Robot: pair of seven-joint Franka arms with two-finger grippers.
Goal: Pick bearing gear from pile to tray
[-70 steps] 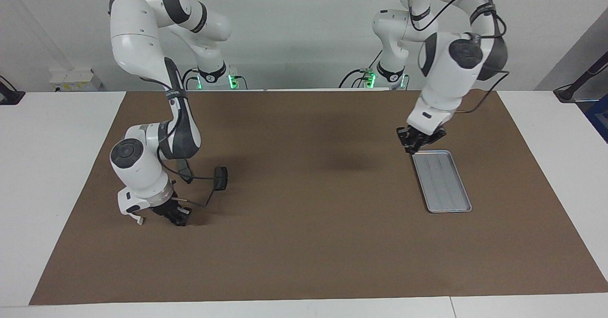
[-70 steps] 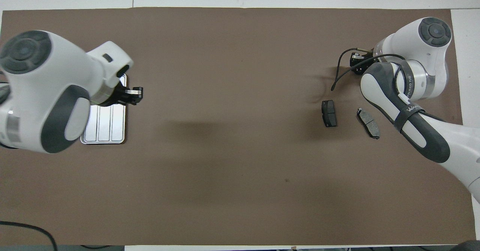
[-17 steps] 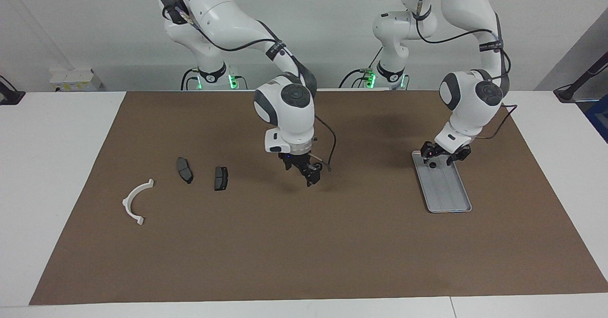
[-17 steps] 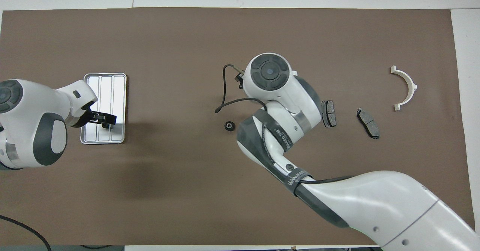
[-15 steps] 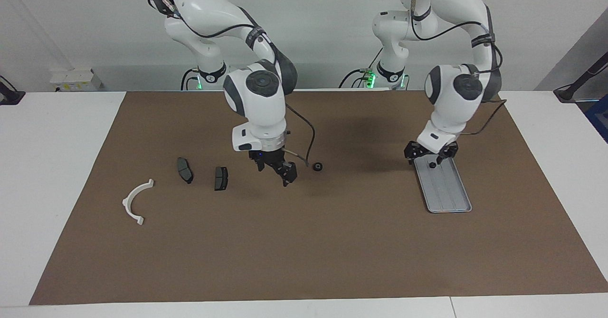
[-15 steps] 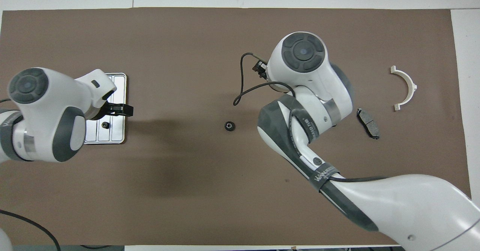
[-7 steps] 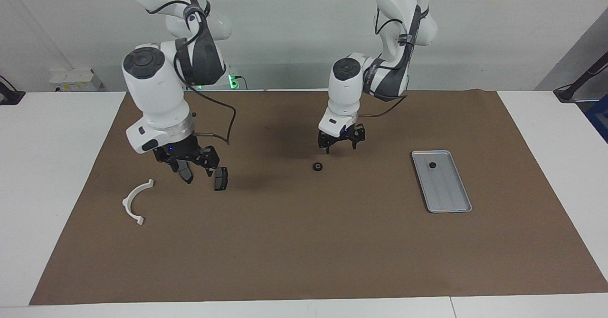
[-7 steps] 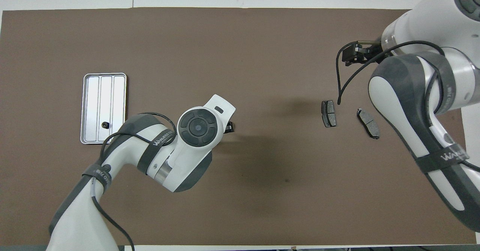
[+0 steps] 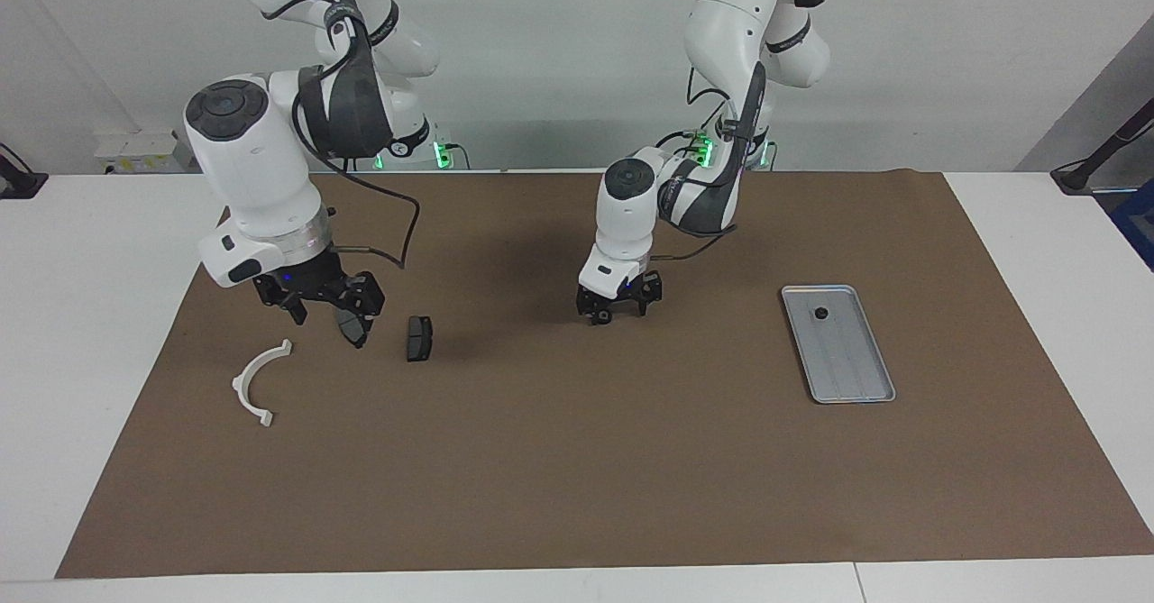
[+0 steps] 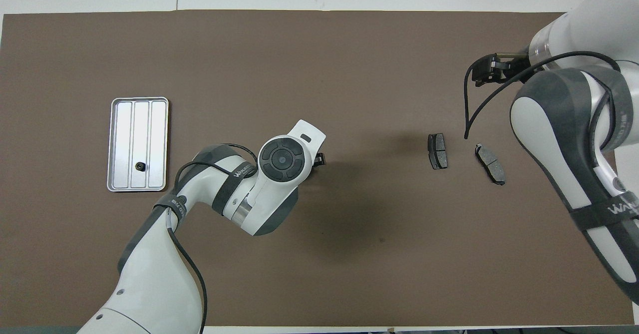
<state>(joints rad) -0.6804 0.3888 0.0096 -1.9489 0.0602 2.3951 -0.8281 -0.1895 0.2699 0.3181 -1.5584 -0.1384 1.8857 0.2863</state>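
The silver tray (image 9: 852, 369) (image 10: 125, 144) lies toward the left arm's end of the mat with one small black bearing gear (image 9: 821, 313) (image 10: 140, 166) in it. My left gripper (image 9: 618, 313) (image 10: 320, 160) is open, low over mid-table. A dark round bit (image 9: 597, 318) shows at one fingertip; I cannot tell whether it is a gear. The pile is toward the right arm's end: a white arc (image 9: 257, 382) and two dark pad plates (image 9: 418, 338) (image 9: 354, 328). My right gripper (image 9: 323, 307) (image 10: 486, 72) hangs open over the plates.
A brown mat (image 9: 577, 477) covers the table between white borders. In the overhead view the right arm hides the white arc, and the two plates (image 10: 438, 150) (image 10: 490, 163) lie side by side.
My left gripper has come down at mid-table onto the spot where a loose gear lay. The right gripper drifted toward the right arm's end, over the pile.
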